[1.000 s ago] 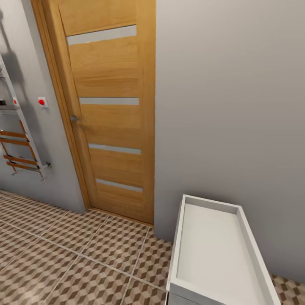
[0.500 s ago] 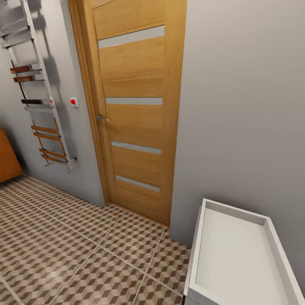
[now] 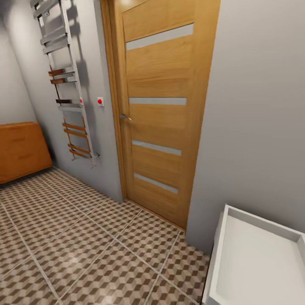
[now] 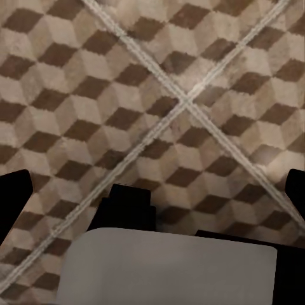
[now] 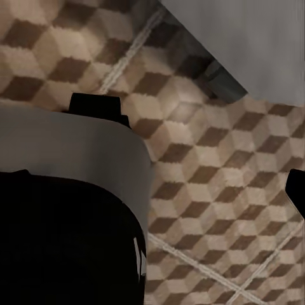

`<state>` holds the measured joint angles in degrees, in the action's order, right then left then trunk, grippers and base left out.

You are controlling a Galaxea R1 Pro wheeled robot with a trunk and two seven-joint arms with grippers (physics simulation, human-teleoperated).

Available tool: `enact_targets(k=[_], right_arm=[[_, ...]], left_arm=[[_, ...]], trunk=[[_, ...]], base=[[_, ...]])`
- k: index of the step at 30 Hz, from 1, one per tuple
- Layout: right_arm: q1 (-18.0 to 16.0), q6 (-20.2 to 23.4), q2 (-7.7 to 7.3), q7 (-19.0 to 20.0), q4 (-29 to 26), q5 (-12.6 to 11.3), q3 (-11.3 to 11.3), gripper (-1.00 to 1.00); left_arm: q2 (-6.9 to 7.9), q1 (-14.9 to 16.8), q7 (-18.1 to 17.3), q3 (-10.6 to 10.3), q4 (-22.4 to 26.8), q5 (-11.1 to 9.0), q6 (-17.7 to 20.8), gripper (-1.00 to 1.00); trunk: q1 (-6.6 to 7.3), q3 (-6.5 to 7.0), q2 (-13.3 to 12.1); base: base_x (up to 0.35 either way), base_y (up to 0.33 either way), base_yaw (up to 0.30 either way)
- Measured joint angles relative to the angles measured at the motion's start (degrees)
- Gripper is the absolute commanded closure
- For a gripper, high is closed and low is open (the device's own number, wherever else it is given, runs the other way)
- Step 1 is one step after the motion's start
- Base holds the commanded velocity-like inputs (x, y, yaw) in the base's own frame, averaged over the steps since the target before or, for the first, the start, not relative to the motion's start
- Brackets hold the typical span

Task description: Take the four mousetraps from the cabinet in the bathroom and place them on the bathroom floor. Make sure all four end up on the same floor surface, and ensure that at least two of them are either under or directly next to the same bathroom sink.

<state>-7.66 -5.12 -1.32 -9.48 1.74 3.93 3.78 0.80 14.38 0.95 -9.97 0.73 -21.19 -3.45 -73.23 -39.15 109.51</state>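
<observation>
Head view: the bathroom floor [image 3: 84, 250], large square tiles printed with brown, beige and white cubes and thin pale grout lines, covers the lower left half of the frame. At the left edge, mid-height, stands the low orange-brown wooden cabinet [image 3: 21, 150] with flat fronts and a smooth top, set against the grey wall [image 3: 254, 127]. Right of it, in the upper left, a tall metal ladder-style towel rail [image 3: 67, 84] with some orange-brown bars hangs on the wall, with a small white switch with a red button [image 3: 100, 101] beside it. The centre holds a tall closed oak-coloured door [image 3: 163, 114] with four narrow grey glass strips and a metal handle [image 3: 124, 117]. In the lower right corner shows the white rectangular basin of the bathroom sink [image 3: 258, 262], against the wall.

Left wrist view: cube-pattern tiles with two grout lines crossing in the upper middle; the left gripper [image 4: 159, 190] shows dark fingertips at both side edges, spread wide, holding nothing

Right wrist view: the same tiles, with a grey-white surface in the upper right corner. The right gripper [image 5: 159, 184] shows dark fingertips at both side edges, wide apart and empty
</observation>
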Motion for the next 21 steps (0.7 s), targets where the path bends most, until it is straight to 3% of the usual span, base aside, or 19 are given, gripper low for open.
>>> enact_targets(k=[21], right_arm=[[0.0,-0.1,0.00,0.0,0.0,0.0,0.0,-1.00]], left_arm=[[0.00,0.0,0.0,0.0,0.0,0.0,0.0,-1.00]], trunk=[[0.00,0.00,0.0]], base=[[0.000,0.000,0.300]])
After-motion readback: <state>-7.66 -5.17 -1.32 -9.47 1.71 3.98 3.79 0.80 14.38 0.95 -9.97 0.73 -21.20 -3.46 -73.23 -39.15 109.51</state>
